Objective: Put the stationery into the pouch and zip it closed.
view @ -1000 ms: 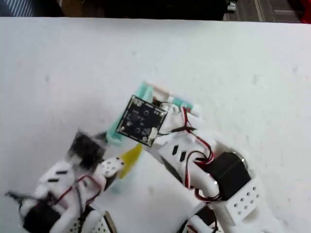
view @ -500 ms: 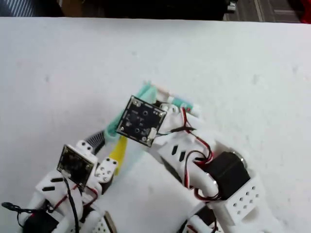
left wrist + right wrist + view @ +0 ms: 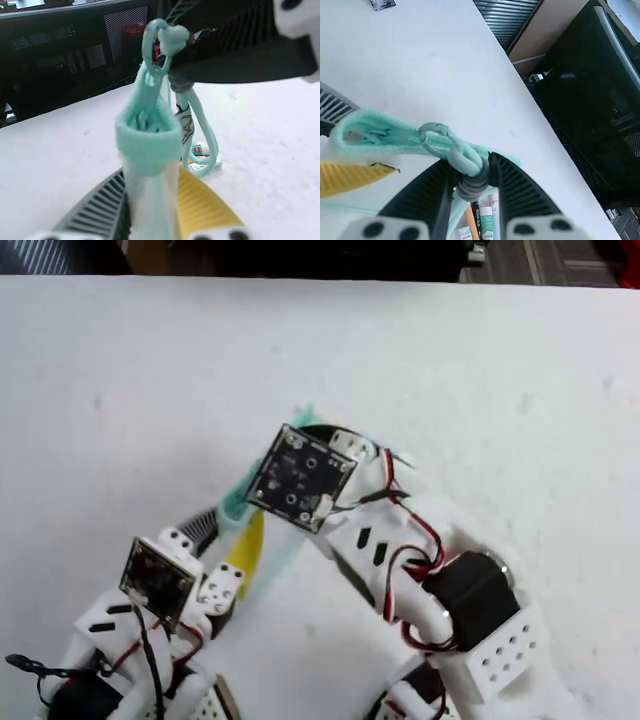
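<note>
Mid-frame in the high view, the right arm's camera board (image 3: 300, 480) covers most of the pouch (image 3: 236, 506); the lower edge crops both arms.

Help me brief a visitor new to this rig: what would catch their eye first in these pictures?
The mint-green pouch, stretched between the two arms near the table's middle, stands out first. The left gripper, with one grey and one yellow finger, clamps one end of it. The black-fingered right gripper pinches the zip pull farther along.
</note>
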Tool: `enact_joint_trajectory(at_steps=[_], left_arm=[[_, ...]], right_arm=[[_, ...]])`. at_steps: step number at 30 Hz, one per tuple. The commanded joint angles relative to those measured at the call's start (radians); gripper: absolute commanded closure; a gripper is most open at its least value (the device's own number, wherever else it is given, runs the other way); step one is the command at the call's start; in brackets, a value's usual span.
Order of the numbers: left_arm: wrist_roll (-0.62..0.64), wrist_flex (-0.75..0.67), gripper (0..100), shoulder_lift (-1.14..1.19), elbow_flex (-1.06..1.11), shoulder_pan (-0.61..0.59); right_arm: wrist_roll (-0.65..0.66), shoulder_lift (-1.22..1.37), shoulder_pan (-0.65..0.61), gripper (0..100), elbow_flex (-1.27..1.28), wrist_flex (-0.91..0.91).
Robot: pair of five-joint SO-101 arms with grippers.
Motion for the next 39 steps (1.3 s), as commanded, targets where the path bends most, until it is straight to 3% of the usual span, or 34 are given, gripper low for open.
enact_joint_trajectory(at_steps=[1,19,27,39], left_arm=[[-0.011,-0.008,98,0.004,0.014,0.002],[-0.011,0.008,98,0.002,0.008,0.005],[-0.012,0.075,98,0.002,-0.005,0.186],[-0.012,0.077,98,0.002,-0.005,0.191]], right_arm=[[0.017,-0.016,0.091,98.1,-0.049,-0.036],[0.064,0.087,0.28,98.1,-0.052,-0.051],[-0.046,0.189,0.275,98.1,-0.146,-0.117],[-0.048,0.275,0.315,98.1,-0.198,-0.11]])
